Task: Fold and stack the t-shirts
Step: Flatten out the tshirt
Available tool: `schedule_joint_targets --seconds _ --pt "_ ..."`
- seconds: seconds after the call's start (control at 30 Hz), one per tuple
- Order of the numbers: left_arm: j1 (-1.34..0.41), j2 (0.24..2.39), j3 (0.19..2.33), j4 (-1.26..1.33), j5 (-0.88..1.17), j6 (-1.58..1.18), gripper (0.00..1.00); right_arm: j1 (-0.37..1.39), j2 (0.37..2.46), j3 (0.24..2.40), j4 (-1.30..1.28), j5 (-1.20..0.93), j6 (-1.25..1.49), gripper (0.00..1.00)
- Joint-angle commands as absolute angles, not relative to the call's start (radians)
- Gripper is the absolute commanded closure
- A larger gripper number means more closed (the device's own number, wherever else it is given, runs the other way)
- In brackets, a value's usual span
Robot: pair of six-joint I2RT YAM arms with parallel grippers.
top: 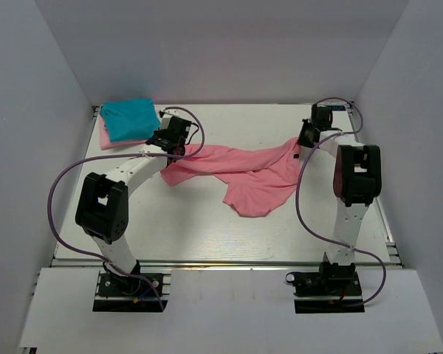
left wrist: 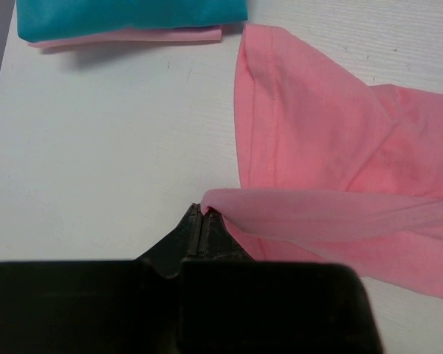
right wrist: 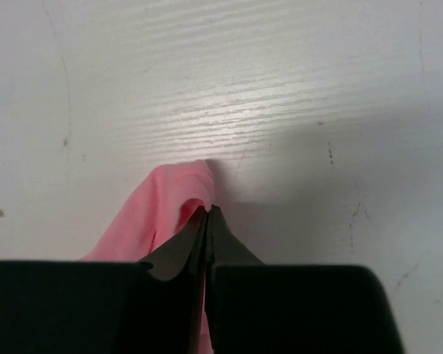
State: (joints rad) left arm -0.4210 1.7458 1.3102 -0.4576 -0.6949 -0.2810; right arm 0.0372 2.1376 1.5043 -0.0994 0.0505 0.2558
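Observation:
A salmon-pink t-shirt (top: pixel 244 173) lies crumpled and stretched across the middle of the table. My left gripper (top: pixel 170 139) is shut on its left end; the left wrist view shows a fold of the salmon-pink t-shirt (left wrist: pixel 317 147) pinched at the tips of the left gripper (left wrist: pixel 201 210). My right gripper (top: pixel 304 141) is shut on the shirt's right end, and the right wrist view shows the pink cloth (right wrist: pixel 159 214) caught between the closed jaws of the right gripper (right wrist: pixel 209 209). At the back left, a folded teal-blue t-shirt (top: pixel 129 119) rests on a folded pale pink t-shirt (top: pixel 111 140).
White walls close in the table (top: pixel 207 236) on the left, back and right. Purple cables (top: pixel 59 184) loop off both arms. In the left wrist view the teal-blue t-shirt (left wrist: pixel 133 15) and the pale pink t-shirt (left wrist: pixel 133 38) lie just beyond the gripper.

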Motion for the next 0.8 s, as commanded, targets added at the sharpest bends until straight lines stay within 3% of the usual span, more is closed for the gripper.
schedule_joint_targets --seconds 0.0,0.27,0.77 --pt "-0.416 1.71 1.313 -0.428 -0.695 -0.264 1.0 0.028 2.123 1.534 -0.035 0.011 0.216 1.0" --pt "-0.416 1.606 1.361 -0.394 -0.729 -0.218 1.0 0.031 1.912 1.373 0.096 -0.003 0.149 1.0" --pt "-0.416 1.197 1.41 -0.264 -0.699 -0.037 1.0 0.023 1.186 1.236 0.109 0.233 0.02 1.0"
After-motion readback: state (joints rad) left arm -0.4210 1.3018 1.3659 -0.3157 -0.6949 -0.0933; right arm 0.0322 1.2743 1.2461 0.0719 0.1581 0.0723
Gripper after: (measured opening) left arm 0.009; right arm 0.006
